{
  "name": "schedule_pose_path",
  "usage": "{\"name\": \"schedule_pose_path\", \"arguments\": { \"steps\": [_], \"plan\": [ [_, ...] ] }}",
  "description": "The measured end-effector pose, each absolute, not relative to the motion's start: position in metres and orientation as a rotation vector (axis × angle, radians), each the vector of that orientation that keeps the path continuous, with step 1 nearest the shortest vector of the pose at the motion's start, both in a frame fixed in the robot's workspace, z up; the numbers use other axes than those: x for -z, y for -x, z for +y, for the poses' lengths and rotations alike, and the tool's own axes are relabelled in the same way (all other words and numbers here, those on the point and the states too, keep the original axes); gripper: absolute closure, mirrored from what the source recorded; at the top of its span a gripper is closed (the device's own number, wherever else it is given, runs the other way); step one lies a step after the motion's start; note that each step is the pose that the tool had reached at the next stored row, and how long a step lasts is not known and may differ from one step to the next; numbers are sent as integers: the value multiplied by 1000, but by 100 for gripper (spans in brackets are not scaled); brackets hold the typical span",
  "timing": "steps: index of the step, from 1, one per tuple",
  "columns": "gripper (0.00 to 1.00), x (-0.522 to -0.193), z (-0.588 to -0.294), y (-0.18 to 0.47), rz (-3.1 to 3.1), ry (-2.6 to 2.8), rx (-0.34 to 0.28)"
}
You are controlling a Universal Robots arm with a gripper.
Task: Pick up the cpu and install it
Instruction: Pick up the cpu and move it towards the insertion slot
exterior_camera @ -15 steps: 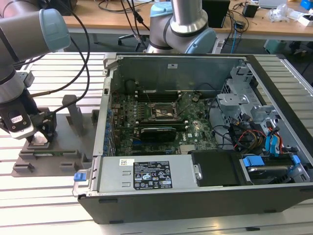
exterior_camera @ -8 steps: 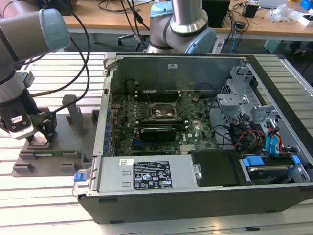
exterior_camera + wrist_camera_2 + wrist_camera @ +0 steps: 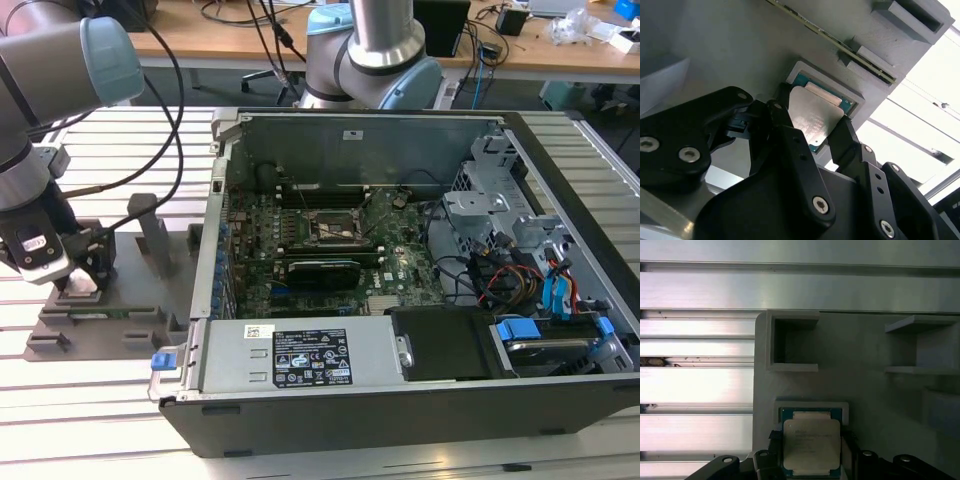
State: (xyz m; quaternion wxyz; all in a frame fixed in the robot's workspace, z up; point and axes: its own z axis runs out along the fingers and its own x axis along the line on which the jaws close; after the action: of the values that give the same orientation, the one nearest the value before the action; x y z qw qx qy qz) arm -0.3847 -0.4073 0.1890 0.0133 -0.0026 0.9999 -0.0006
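The cpu, a small square chip with a silvery top and a green rim, lies in a shallow pocket of the grey fixture. In both wrist views my gripper stands over it, one black finger against one edge and the other finger against the opposite edge. The jaws look shut on the chip, which still rests at its pocket. In the exterior view the gripper is low over the fixture, at that view's left of the open computer case. The empty socket frame sits on the motherboard.
Upright blocks rise from the fixture beside the gripper. A long black card lies below the socket. Drive cages and cables fill the case's right side. A second arm's base stands behind the case.
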Motion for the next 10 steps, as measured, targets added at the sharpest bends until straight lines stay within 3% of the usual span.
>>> {"name": "schedule_pose_path", "arguments": {
  "steps": [10],
  "plan": [
    [45, -205, -407, 385, 3115, 8, 2]
  ]
}}
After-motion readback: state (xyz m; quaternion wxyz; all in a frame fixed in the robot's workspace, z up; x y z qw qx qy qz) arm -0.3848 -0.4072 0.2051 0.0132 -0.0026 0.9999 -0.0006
